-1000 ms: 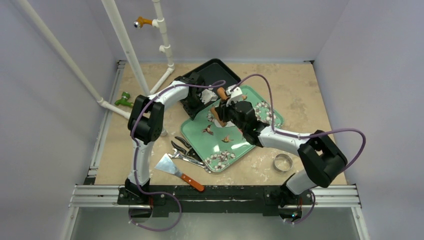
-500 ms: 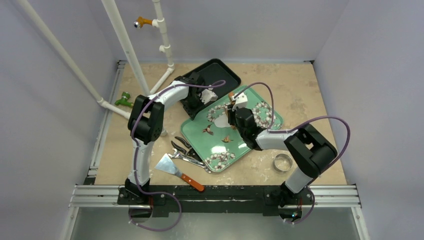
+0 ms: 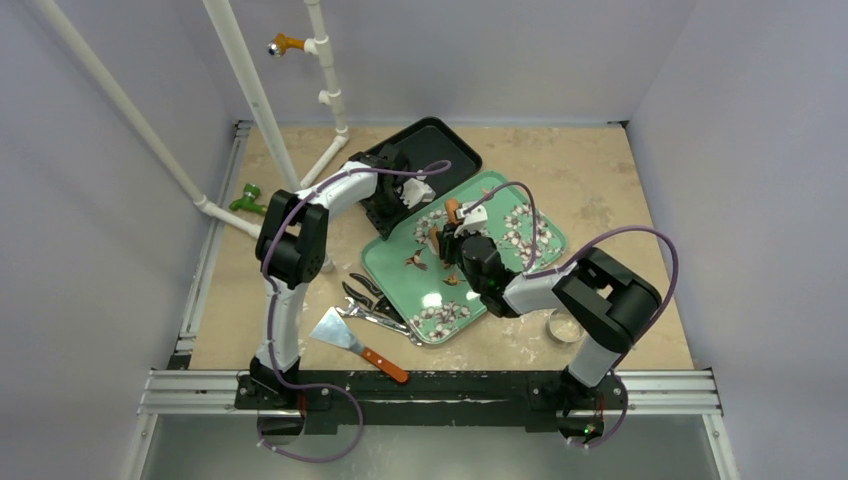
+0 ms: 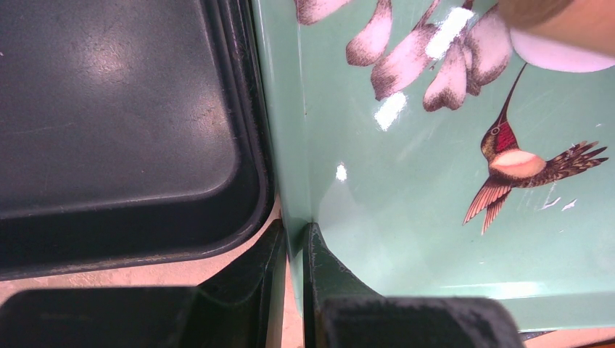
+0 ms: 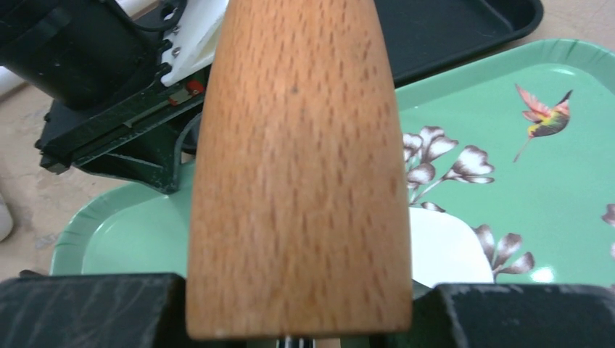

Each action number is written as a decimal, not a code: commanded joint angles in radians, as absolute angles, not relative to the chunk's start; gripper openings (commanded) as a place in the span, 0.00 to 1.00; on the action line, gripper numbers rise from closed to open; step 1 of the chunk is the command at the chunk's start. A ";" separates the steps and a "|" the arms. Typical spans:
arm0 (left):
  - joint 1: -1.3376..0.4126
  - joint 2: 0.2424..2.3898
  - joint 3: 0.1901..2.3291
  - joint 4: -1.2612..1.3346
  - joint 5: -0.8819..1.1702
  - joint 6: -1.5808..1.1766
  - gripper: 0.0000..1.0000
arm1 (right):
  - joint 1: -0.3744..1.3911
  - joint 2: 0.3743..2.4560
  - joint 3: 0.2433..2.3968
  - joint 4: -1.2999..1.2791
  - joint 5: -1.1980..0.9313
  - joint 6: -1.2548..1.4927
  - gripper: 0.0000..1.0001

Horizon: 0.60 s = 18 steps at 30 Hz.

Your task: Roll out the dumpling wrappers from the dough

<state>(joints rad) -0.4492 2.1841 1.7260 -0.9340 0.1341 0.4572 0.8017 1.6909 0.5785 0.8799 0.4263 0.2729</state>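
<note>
Right wrist view: R pincer (image 5: 301,312) grips wood pin (image 5: 297,159) over green tray (image 5: 500,109). White wrapper (image 5: 442,250) lies on tray, lower right, partly under pin. L pincer (image 4: 296,233) pinches tray edge, by black tray (image 4: 123,109).

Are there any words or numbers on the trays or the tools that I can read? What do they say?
None: no words, numbers or signs can be read in any view.
The green tray has only pictures: birds and blossoms.
The black tray and the rolling pin are plain.
The spatula is too small to show any mark.
</note>
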 commanded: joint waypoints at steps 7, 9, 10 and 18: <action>-0.427 2.222 1.721 -0.971 0.072 0.517 0.00 | 0.821 1.750 0.549 0.631 0.313 0.312 0.00; -0.428 2.223 1.721 -0.972 0.072 0.517 0.00 | 0.821 1.734 0.559 0.619 0.310 0.311 0.00; -0.428 2.222 1.721 -0.971 0.073 0.517 0.00 | 0.821 1.721 0.566 0.609 0.303 0.308 0.00; -0.428 2.223 1.721 -0.971 0.072 0.517 0.00 | 0.821 1.685 0.625 0.583 0.243 0.280 0.00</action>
<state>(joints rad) -0.4492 2.1841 1.7260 -0.9344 0.1341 0.4572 0.8089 1.6791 0.6296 0.7841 0.3222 0.2947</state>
